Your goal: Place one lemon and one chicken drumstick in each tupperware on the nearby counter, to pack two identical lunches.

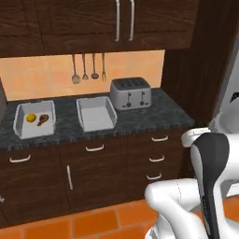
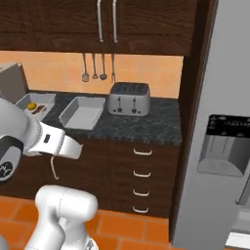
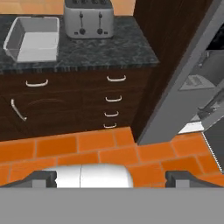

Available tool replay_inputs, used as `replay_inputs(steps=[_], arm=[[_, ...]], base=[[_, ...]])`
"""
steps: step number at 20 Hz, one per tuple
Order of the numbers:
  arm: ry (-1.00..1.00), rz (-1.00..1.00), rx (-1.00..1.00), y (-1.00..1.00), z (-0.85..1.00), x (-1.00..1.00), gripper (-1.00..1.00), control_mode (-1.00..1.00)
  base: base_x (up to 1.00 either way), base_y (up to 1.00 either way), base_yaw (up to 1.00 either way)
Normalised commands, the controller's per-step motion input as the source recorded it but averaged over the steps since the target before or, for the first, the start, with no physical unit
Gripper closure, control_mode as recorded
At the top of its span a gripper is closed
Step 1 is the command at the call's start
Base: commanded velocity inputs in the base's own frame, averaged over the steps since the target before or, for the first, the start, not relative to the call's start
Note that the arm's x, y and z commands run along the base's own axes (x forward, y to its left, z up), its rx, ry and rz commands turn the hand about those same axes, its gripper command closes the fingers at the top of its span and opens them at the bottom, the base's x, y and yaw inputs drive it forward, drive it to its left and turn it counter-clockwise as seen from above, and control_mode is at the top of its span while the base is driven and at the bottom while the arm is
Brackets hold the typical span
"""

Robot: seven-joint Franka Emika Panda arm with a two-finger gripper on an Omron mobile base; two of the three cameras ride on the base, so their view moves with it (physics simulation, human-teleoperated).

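No readable text

The toaster (image 1: 130,93), the cupboards and the fridge dispenser panel (image 2: 225,146) carry no legible words, numbers or brand marks; a small mark on the arm is too blurred.

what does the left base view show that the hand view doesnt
Left base view alone: the filled tupperware holding a lemon and a chicken drumstick, plus utensils hanging on the wall. Hand view alone: the orange floor tiles up close and the grey fridge side, with the open claw at the bottom. Both share the empty tupperware, the toaster and the counter.
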Motion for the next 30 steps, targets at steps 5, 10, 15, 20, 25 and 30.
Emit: replay_inputs(steps=[5,10,15,20,25,30], arm=[[0.0,0.0,0.0,0.0,0.0,0.0,-1.0,1.0],[0.0,0.0,0.0,0.0,0.0,0.0,-1.0,1.0],[0.0,0.0,0.0,0.0,0.0,0.0,-1.0,1.0],[0.0,0.0,0.0,0.0,0.0,0.0,-1.0,1.0],[0.0,0.0,0.0,0.0,0.0,0.0,-1.0,1.0],[0.0,0.0,0.0,0.0,0.0,0.0,-1.0,1.0]], base=[[-0.69,-1.0,-0.02],[0.09,-1.0,0.0],[0.42,-1.0,0.0],[0.6,-0.88,0.0],[0.67,-0.73,0.02],[0.91,-0.46,0.05]])
